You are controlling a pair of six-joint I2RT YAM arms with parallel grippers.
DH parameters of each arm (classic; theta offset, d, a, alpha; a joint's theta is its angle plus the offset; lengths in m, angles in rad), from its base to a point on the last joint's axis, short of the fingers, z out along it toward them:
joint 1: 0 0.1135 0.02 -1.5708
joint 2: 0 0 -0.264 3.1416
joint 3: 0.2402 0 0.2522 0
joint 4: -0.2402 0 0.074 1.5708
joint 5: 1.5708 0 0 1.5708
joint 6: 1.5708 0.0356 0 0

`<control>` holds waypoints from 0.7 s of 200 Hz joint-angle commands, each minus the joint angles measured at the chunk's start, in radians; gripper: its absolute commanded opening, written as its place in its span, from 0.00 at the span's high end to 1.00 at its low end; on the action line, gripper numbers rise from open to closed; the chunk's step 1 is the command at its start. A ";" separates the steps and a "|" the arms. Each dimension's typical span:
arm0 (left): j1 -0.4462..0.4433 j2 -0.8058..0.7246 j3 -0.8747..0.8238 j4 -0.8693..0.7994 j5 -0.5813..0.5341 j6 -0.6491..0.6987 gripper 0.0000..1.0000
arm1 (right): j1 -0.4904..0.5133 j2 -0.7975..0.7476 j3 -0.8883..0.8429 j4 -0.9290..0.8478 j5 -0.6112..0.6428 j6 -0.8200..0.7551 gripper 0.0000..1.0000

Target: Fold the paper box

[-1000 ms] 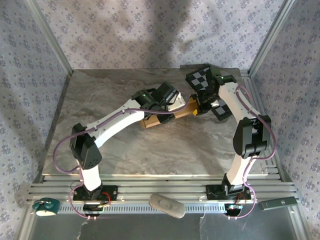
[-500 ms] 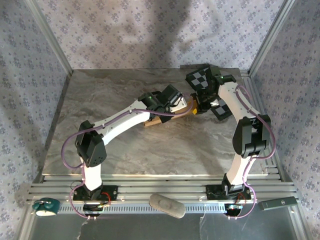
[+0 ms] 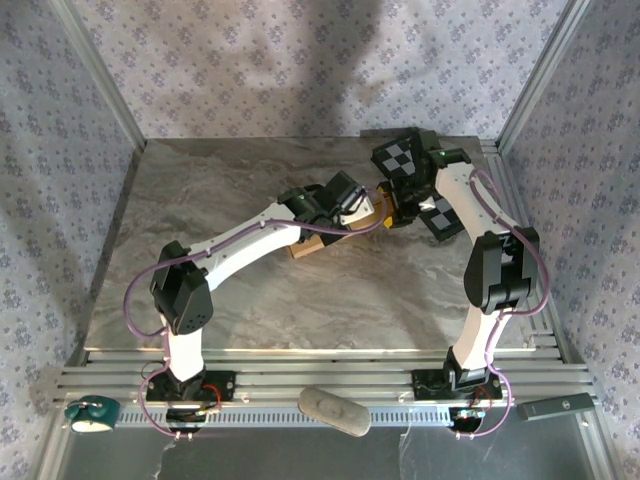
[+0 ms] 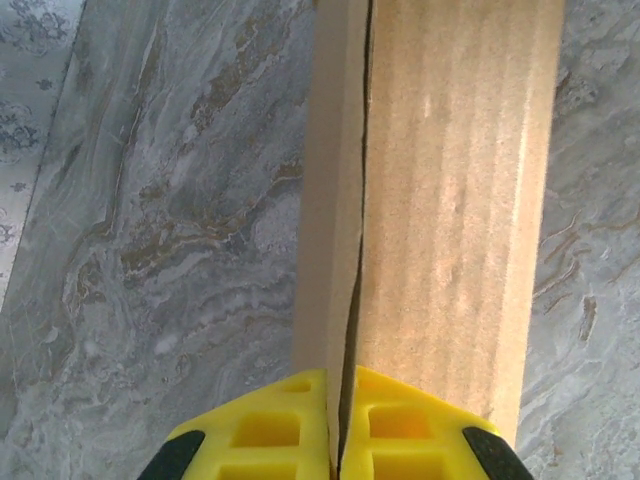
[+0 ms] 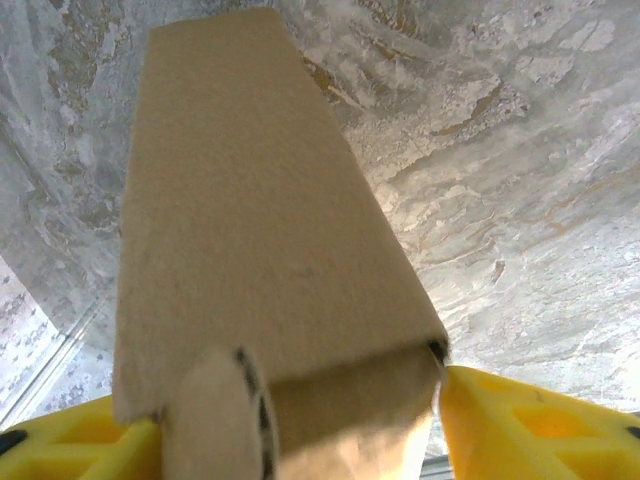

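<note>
At the far middle of the table, just short of the checkerboard panel: the paper box, tan cardboard, caught between both wrists. Left gripper fully closed, fingertips together, pinching the edge of a thin cardboard wall. Right gripper spread wide, straddling the box's end, seemingly loose. Likely there to steady the box during that pinch.

From above, the left arm buries most of the paper box, only tan slivers peeking out. At the right wrist its near end is pure blur, the yellow fingers of the right tool clipped at the bottom. Gripping or merely beside, can't call it.
</note>
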 commanded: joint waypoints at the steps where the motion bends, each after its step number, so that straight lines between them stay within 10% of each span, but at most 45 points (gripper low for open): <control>1: 0.012 0.017 -0.027 -0.012 -0.025 -0.011 1.00 | -0.003 -0.007 0.041 -0.015 -0.016 0.007 0.31; 140: 0.028 -0.001 -0.050 -0.028 0.038 -0.025 1.00 | -0.040 -0.132 -0.094 0.188 0.070 -0.042 0.19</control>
